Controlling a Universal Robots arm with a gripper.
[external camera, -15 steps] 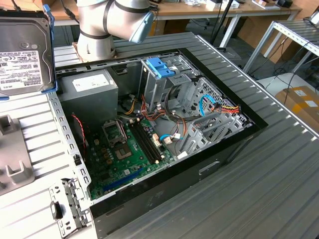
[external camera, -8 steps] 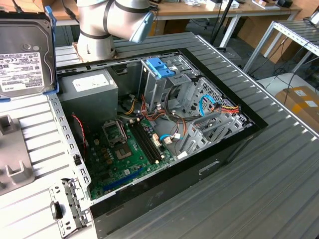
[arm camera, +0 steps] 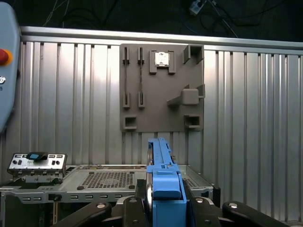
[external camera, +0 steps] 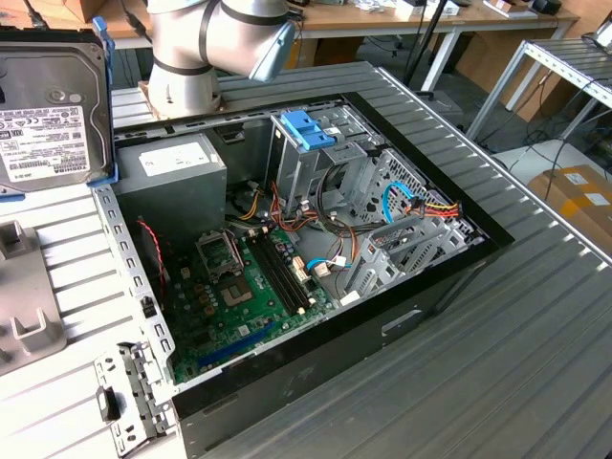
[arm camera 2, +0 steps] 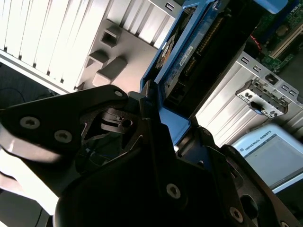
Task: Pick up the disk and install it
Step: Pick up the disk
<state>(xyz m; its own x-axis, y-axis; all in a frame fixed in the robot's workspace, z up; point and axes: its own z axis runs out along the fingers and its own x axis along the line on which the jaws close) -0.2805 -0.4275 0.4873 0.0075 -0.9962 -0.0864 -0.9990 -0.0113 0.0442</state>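
Note:
The disk (external camera: 48, 115) hangs in the air at the exterior view's far left, label side toward the camera, its light-blue carrier frame showing along its edge. In the first wrist view the disk (arm camera: 161, 184) stands edge-on, blue frame outward, and my gripper (arm camera: 163, 210) is shut on it from both sides. The second wrist view shows the disk (arm camera 2: 189, 61) rising out of my black gripper (arm camera 2: 163, 118). The open computer case (external camera: 483, 251) lies to the exterior view's right of the disk, with its upright metal drive cage (external camera: 301, 177) topped by a blue bracket (external camera: 308, 129).
A grey fixture plate (external camera: 24, 306) lies on the slatted table under the disk and also shows in both wrist views (arm camera: 161, 90) (arm camera 2: 118, 52). A loose metal bracket (external camera: 124, 402) lies by the case's near corner. The arm's base (external camera: 182, 86) stands behind the case.

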